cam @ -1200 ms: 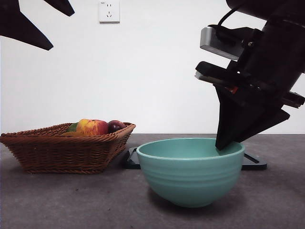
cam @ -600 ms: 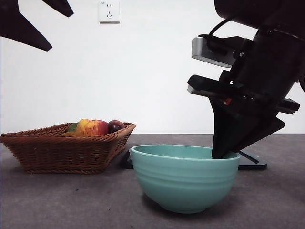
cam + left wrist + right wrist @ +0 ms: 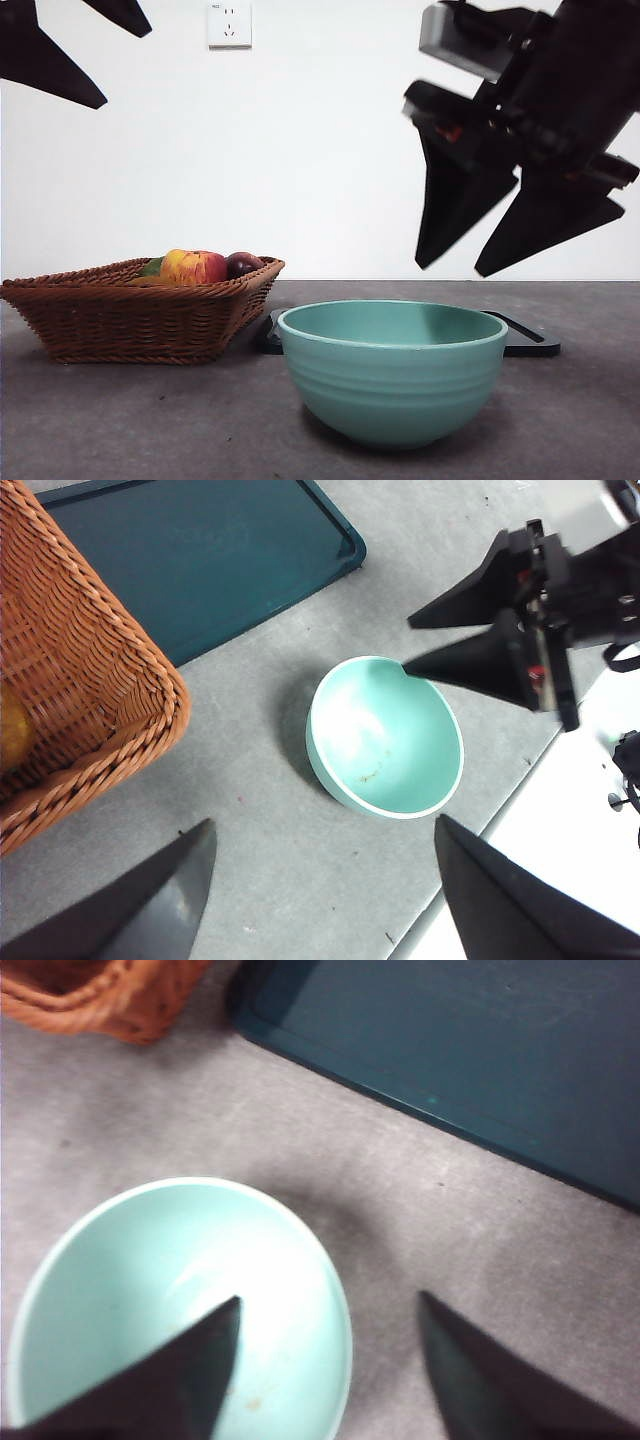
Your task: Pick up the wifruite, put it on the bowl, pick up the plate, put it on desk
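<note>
My right gripper (image 3: 465, 268) hangs spread and empty over the bowl (image 3: 392, 375) on the desk (image 3: 150, 420) (nothing inside). I can't spot the wifruite; I'd search the basket (image 3: 130, 315) next, approaching slowly from above.

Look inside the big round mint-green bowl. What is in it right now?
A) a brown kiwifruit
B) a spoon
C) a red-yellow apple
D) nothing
D: the left wrist view looks down into the round mint-green ceramic bowl and shows only bare glaze; the right pincer hangs open above it, holding nothing.
</note>
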